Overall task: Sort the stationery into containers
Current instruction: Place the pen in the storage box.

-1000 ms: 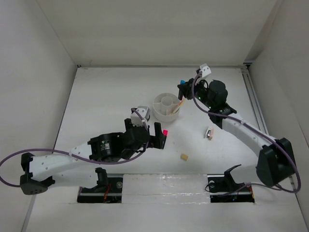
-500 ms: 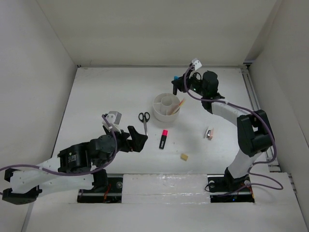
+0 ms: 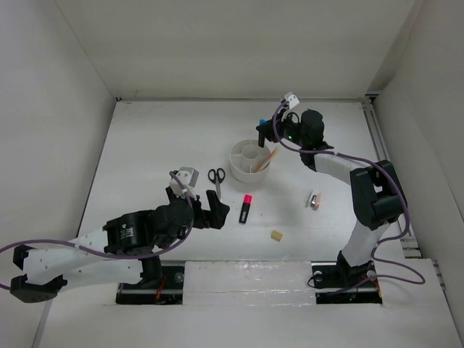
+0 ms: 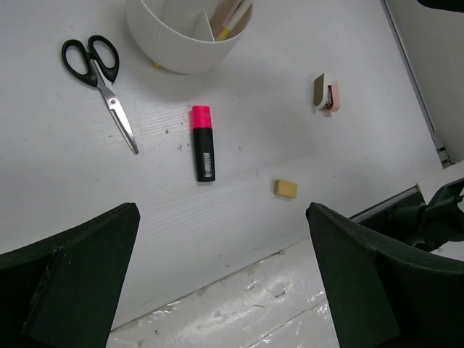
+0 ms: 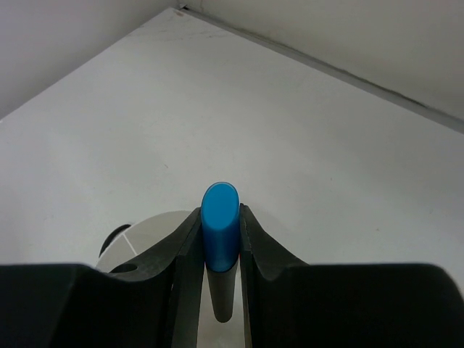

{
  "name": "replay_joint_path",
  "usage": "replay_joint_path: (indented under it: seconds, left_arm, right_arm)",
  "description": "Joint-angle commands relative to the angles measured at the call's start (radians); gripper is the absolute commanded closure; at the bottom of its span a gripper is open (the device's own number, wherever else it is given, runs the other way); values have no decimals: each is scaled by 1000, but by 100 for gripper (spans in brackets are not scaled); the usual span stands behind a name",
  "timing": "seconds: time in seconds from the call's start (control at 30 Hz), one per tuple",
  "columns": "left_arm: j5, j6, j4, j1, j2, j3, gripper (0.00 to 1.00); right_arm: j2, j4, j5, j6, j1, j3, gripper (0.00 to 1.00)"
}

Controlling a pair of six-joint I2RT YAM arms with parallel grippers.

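The round white organiser stands mid-table with a thin yellow pen leaning in a right-hand compartment. My right gripper hangs just behind its far rim, shut on a black highlighter with a blue cap; part of the organiser shows below the fingers. My left gripper is open and empty, near the front. Ahead of the left gripper lie the black-handled scissors, a pink-capped highlighter, a tan eraser and a pink and white stapler.
White walls close in the table on the left, back and right. A metal rail runs along the right edge. A taped strip lines the front between the arm bases. The organiser sits at the top of the left wrist view.
My left gripper has drawn back toward the front left, uncovering the scissors and pink-capped highlighter. The right arm folded up, carrying the blue-capped highlighter slightly left behind the organiser.
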Motion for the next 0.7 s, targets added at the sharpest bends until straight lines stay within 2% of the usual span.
replay_joint_path:
  seconds: [0.0, 0.03, 0.13, 0.17, 0.27, 0.3, 0.47, 0.5, 0.63, 0.67]
  left_arm:
    - [-3, 19, 30, -3, 2, 7, 0]
    - [-3, 19, 30, -3, -7, 7, 0]
    - [-3, 19, 30, -3, -27, 7, 0]
    - [-3, 19, 30, -3, -27, 7, 0]
    - [-3, 19, 30, -3, -38, 7, 0]
    - [-3, 19, 30, -3, -38, 7, 0]
    - [-3, 19, 30, -3, -38, 7, 0]
    - [-3, 19, 30, -3, -38, 7, 0]
    - [-12, 19, 30, -3, -28, 7, 0]
    - [-12, 10, 30, -3, 2, 7, 0]
  right_arm:
    - [0, 76, -27, -1, 5, -9, 97]
    - [0, 76, -27, -1, 5, -18, 97]
    - [0, 76, -27, -1, 5, -27, 89]
    - [-11, 85, -27, -1, 5, -27, 80]
    - [-20, 94, -36, -1, 5, -50, 64]
    - [-20, 94, -36, -1, 5, -50, 55]
    - [-41, 125, -55, -1, 5, -82, 43]
    - [-54, 125, -55, -1, 5, -82, 43]
    - [-136, 160, -55, 30, 5, -104, 33]
    - [-161, 160, -55, 40, 5, -113, 16]
